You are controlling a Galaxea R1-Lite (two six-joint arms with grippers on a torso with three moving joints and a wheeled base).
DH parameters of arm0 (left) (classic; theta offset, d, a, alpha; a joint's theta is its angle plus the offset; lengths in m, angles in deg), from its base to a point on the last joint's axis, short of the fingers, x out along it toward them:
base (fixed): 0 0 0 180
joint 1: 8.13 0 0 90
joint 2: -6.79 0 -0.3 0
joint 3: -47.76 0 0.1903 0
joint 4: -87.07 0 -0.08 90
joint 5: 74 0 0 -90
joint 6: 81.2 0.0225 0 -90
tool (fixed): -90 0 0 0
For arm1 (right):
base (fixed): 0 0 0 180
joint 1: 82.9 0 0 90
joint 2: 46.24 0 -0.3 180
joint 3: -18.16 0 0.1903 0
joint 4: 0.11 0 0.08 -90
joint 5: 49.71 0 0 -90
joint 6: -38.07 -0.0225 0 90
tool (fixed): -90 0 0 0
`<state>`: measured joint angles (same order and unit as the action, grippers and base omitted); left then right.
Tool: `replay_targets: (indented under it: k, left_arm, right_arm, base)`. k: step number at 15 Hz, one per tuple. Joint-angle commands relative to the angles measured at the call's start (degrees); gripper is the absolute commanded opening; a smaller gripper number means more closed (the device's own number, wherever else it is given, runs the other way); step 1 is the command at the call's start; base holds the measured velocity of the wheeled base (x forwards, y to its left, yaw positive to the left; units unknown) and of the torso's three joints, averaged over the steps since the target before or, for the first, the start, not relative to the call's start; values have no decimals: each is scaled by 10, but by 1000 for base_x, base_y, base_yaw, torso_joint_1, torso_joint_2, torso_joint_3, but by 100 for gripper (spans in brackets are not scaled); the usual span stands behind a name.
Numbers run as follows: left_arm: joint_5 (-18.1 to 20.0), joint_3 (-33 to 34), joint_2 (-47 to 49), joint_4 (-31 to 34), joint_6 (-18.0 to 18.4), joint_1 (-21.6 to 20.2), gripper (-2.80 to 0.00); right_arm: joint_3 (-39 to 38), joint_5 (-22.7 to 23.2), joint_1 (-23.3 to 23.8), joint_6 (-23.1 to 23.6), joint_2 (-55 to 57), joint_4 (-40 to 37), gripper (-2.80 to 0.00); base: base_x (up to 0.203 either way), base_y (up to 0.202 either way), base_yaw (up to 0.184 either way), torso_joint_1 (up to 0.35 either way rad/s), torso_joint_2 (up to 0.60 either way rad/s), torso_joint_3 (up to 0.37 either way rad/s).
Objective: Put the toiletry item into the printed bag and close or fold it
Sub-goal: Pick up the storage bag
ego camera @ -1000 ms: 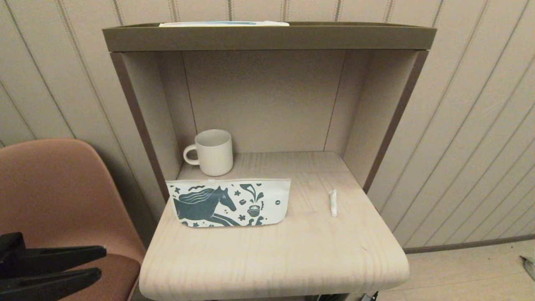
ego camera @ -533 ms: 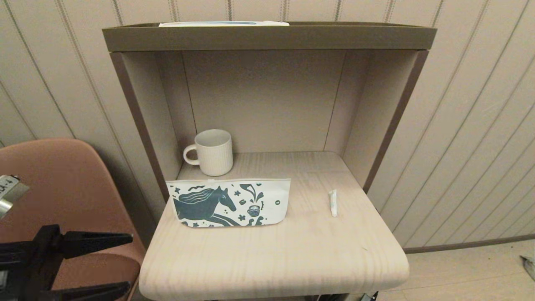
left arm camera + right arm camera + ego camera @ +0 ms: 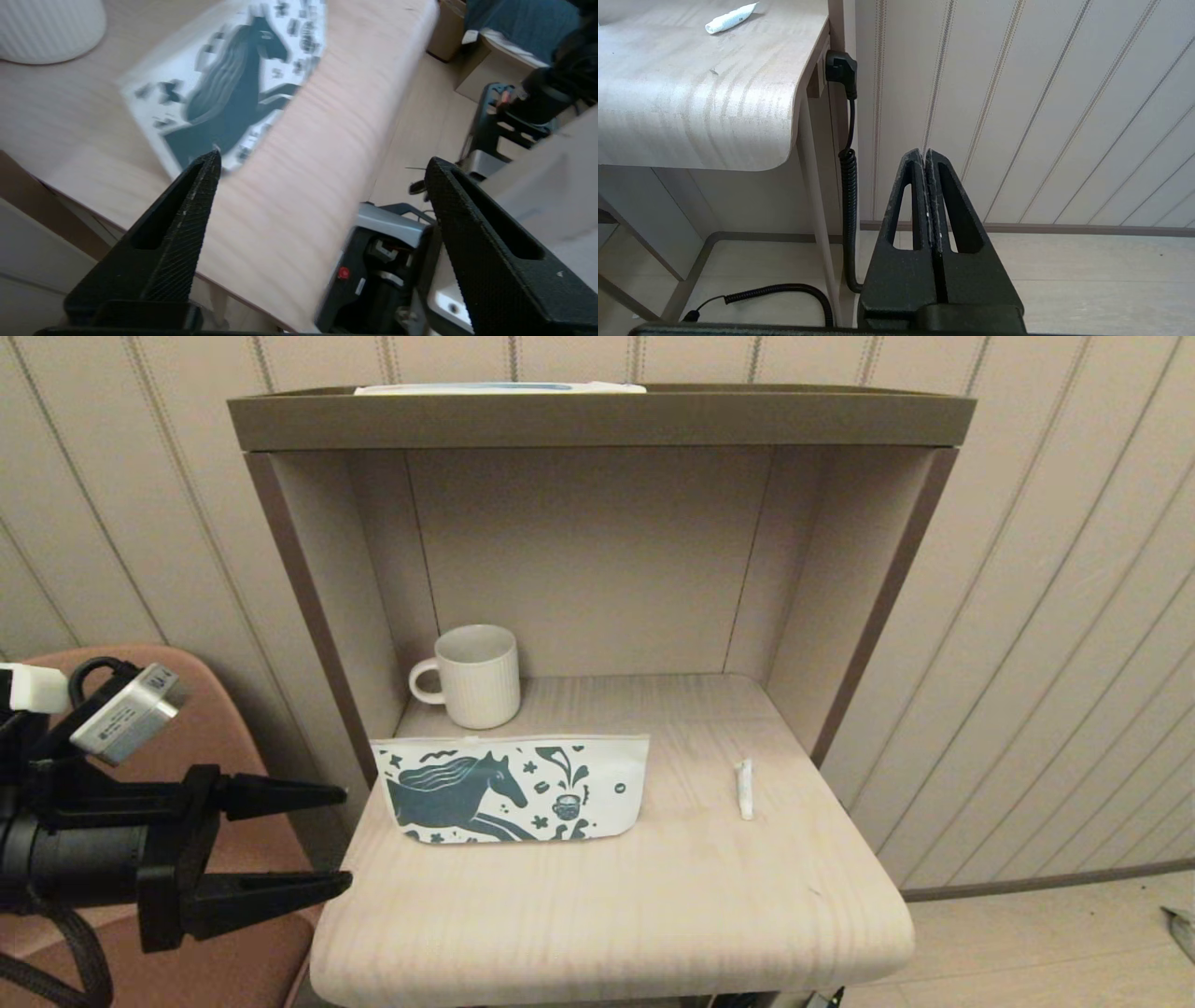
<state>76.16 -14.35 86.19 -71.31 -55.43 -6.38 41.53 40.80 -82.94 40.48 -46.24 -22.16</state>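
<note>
Head view: left gripper (image 3: 345, 840) sits off the left edge of the table (image 3: 607, 915), fingers spread wide, nothing between them, tips pointing toward the table. Printed bag (image 3: 512, 790) lies flat on the table near its left side, a bit past the fingertips; white mug (image 3: 476, 675) stands just behind it. Toiletry item (image 3: 744, 789) lies near the table's right edge, well apart from the bag and from the left gripper. Left wrist view: both fingers apart, the bag (image 3: 229, 88) ahead of them, one fingertip (image 3: 205, 172) lined up near the bag's closest corner, not touching. Right wrist view: right gripper (image 3: 926, 156) down beside the table, fingers pressed together, empty; the tube (image 3: 731, 17) lies up on the tabletop, far from it.
</note>
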Motion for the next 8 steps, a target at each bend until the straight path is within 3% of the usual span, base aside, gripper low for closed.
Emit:
replay_targets:
  k: [1, 4, 8]
  left_arm:
    - [4, -11, 48, -13, 2, 0, 0]
    - [5, -13, 100, -85, 1, 0, 0]
    - [3, -29, 111, -90, 2, -3, 0]
  right_arm:
    - [0, 0, 0, 0, 0, 0, -280]
    - [0, 0, 0, 0, 0, 0, -280]
    - [0, 0, 0, 0, 0, 0, -280]
  base:
    - [0, 0, 0, 0, 0, 0]
    - [0, 0, 0, 0, 0, 0]
    - [0, 0, 0, 0, 0, 0]
